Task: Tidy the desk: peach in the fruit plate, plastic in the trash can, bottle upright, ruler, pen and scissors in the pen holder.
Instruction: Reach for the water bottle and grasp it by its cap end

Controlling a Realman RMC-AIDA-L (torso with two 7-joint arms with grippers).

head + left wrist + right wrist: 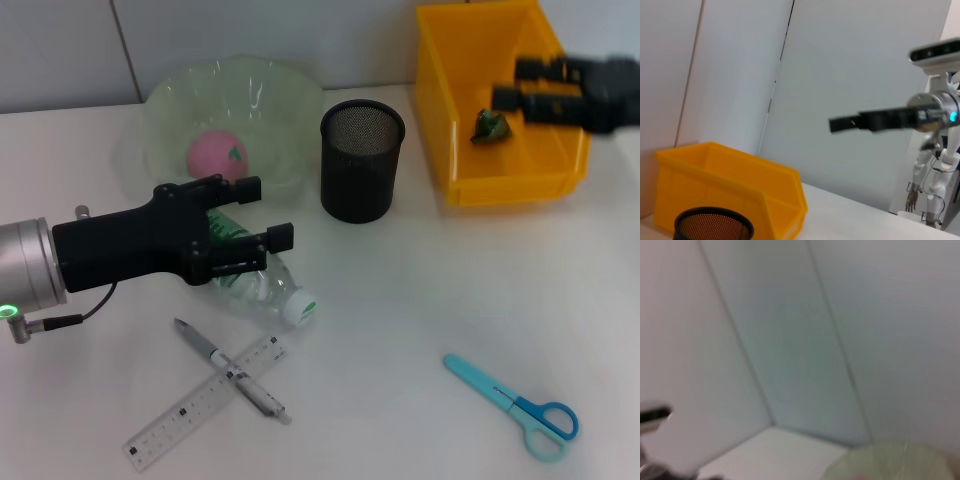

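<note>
A clear bottle with a green label and white cap lies on its side near the table's middle left. My left gripper is open, its black fingers in the air well above the bottle. The pink peach rests in the green translucent fruit plate. Green crumpled plastic lies inside the yellow bin, with my right gripper open high above it and holding nothing. A pen lies crossed over a clear ruler at the front left. Blue scissors lie at the front right. The black mesh pen holder stands in the middle.
The left wrist view shows the yellow bin, the pen holder's rim and my right arm's gripper farther off. White wall panels rise behind the table. The fruit plate's edge shows in the right wrist view.
</note>
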